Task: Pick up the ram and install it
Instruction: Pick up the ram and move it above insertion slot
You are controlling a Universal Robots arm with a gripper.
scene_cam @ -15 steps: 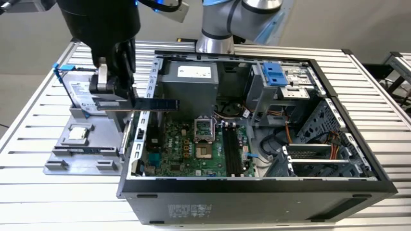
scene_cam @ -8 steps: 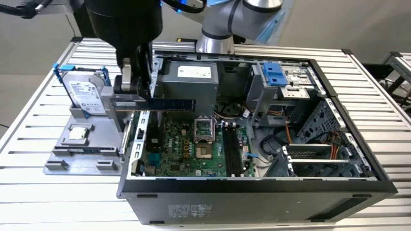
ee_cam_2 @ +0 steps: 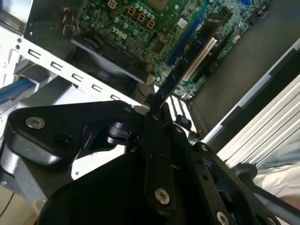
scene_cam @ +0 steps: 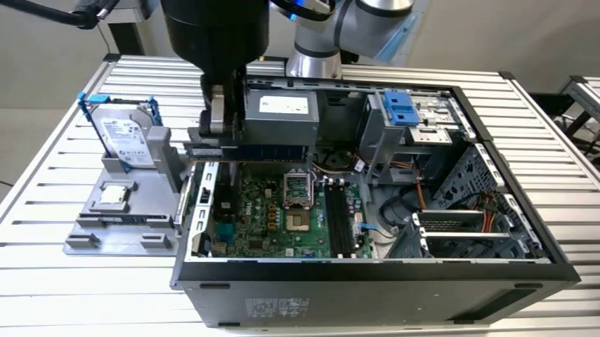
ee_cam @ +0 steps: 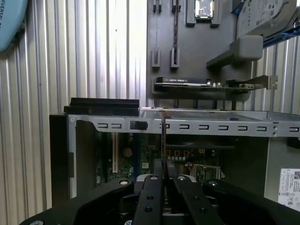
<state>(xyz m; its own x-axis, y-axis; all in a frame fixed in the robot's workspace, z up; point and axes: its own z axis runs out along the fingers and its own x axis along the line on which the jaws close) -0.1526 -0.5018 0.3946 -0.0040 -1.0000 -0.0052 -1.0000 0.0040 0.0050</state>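
My gripper (scene_cam: 216,135) is shut on the ram (scene_cam: 251,149), a long, narrow dark stick held level above the open computer case, over the motherboard's (scene_cam: 272,210) far corner on the exterior view's left. In both wrist views the ram shows edge-on as a thin strip (ee_cam_2: 187,52) (ee_cam: 162,138) sticking out from between the closed fingers (ee_cam_2: 157,140) (ee_cam: 151,187). The long black memory slots (scene_cam: 338,214) lie lower down, near the board's right edge in the exterior view, apart from the ram.
The case's metal wall (ee_cam: 201,125) and the grey power supply (scene_cam: 281,116) stand close by the gripper. On the exterior view's left, a grey fixture (scene_cam: 94,235) holds a hard drive (scene_cam: 122,133) and a small square chip (scene_cam: 114,195). An expansion card (ee_cam: 211,84) rests on the fixture.
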